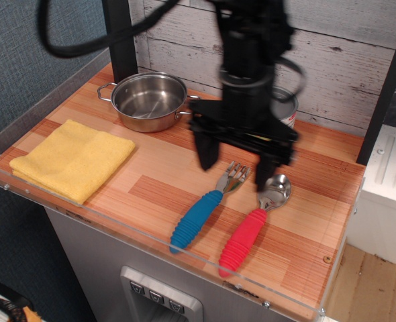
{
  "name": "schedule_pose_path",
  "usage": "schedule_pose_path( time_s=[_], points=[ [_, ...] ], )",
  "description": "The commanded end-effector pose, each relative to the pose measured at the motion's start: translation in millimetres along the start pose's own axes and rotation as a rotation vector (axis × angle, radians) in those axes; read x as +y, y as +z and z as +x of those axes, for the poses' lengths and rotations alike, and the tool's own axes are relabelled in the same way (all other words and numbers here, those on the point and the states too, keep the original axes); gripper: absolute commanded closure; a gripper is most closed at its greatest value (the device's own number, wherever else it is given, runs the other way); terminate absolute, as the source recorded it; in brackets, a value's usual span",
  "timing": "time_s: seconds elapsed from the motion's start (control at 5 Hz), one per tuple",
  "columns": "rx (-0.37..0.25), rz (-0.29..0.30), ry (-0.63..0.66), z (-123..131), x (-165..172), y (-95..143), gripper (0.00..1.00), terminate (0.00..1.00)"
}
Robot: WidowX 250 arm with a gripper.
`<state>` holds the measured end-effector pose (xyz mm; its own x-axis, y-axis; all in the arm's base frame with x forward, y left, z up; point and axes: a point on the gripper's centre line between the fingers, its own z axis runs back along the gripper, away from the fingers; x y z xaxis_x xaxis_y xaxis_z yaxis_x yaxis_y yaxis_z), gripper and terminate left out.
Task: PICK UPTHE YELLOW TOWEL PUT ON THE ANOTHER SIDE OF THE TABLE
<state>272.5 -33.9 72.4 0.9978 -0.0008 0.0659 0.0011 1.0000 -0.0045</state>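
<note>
Yellow towel (74, 158) lies flat, well apart from open jaws.

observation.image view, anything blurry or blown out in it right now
In the observation.image view the gripper and arm are smeared by motion blur; the yellow towel, steel pot and table stay sharp, with only mild glints on the pot and spoon bowl.

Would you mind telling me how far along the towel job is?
Nothing looks done: the towel lies folded at the table's left end, untouched. The gripper is open and empty above the fork. Reaching, grasping and carrying the towel across are all left.
</note>
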Motion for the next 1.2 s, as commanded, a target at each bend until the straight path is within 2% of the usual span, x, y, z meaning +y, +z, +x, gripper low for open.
schedule_pose_path(
  time_s=[0.0, 0.4, 0.6, 0.8, 1.0],
  points=[
    [0.036, 0.069, 0.094, -15, 65, -2, 0.0, 0.0],
    [0.022, 0.139, 0.215, -40, 127, 6, 0.0, 0.0],
    [0.006, 0.146, 0.282, -47, 154, 2, 1.0, 0.0],
    [0.0, 0.18, 0.276, -43, 175, -3, 1.0, 0.0],
    [-0.032, 0.203, 0.262, -34, 188, -11, 1.0, 0.0]
  ],
)
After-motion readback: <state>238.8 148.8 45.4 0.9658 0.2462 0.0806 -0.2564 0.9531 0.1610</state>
